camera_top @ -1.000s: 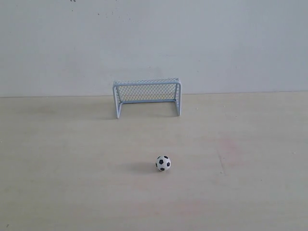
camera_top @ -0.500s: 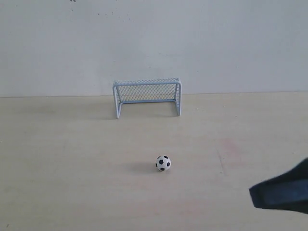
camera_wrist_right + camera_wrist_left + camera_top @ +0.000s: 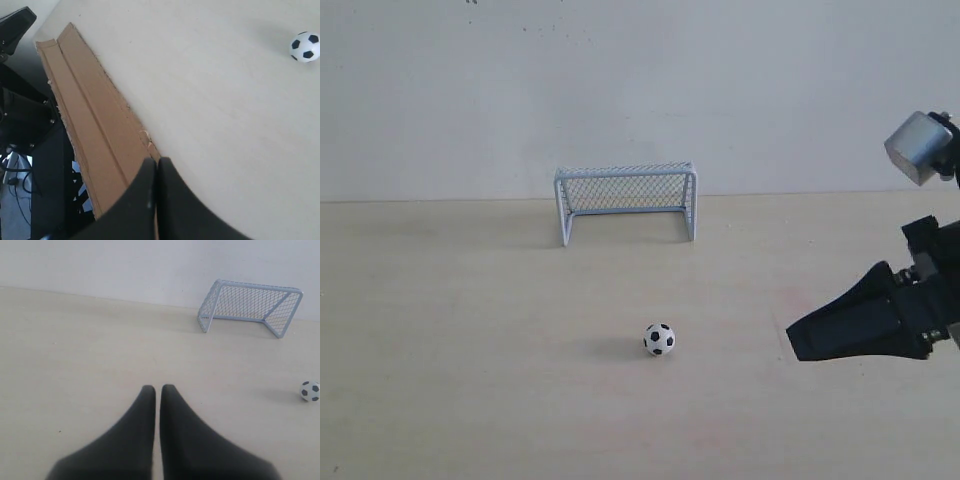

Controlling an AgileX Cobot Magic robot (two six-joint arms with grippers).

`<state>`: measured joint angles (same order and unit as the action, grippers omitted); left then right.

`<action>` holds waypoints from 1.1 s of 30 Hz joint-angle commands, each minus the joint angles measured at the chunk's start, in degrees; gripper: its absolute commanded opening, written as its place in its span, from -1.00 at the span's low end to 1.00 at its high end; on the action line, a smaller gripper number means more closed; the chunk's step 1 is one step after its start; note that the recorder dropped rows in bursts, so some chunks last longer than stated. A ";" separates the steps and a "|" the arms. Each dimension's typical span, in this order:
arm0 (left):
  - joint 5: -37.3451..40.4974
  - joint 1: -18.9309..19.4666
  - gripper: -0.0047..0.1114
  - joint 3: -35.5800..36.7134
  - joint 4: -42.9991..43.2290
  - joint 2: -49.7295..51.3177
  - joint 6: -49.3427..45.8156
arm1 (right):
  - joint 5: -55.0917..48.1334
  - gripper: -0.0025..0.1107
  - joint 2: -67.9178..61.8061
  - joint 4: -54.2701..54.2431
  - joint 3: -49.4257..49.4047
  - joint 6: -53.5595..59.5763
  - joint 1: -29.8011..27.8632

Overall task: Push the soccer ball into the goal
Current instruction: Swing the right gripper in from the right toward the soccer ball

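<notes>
The soccer ball [image 3: 659,339], small and white with black patches, rests on the pale table in front of the goal [image 3: 626,203], whose blue-white frame and mesh stand against the back wall. Both also show in the left wrist view: the ball [image 3: 310,390] and the goal [image 3: 251,306]. My right gripper [image 3: 796,342] reaches in from the right, shut and empty, about four ball-widths to the right of the ball and pointing at it. In the right wrist view the ball [image 3: 304,47] lies far from the shut right gripper [image 3: 156,162]. My left gripper [image 3: 157,389] is shut on nothing and out of the exterior view.
A strip of brown cardboard [image 3: 95,130] lines the table's edge under the right gripper, with dark equipment [image 3: 25,115] beyond it. The white wall [image 3: 640,90] rises directly behind the goal.
The right arm has come in from the lower right edge, lowering and moving left toward the ball. Ball and goal have not moved.
</notes>
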<state>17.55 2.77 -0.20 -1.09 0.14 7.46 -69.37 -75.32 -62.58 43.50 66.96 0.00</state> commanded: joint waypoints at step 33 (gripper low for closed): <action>0.13 0.01 -0.84 0.20 0.20 -0.14 -0.09 | 6.16 -0.96 -18.28 57.93 25.16 -6.04 36.77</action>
<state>17.55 2.77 -0.20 -1.09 0.14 7.46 -65.40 -90.42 -6.93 67.48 52.68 35.39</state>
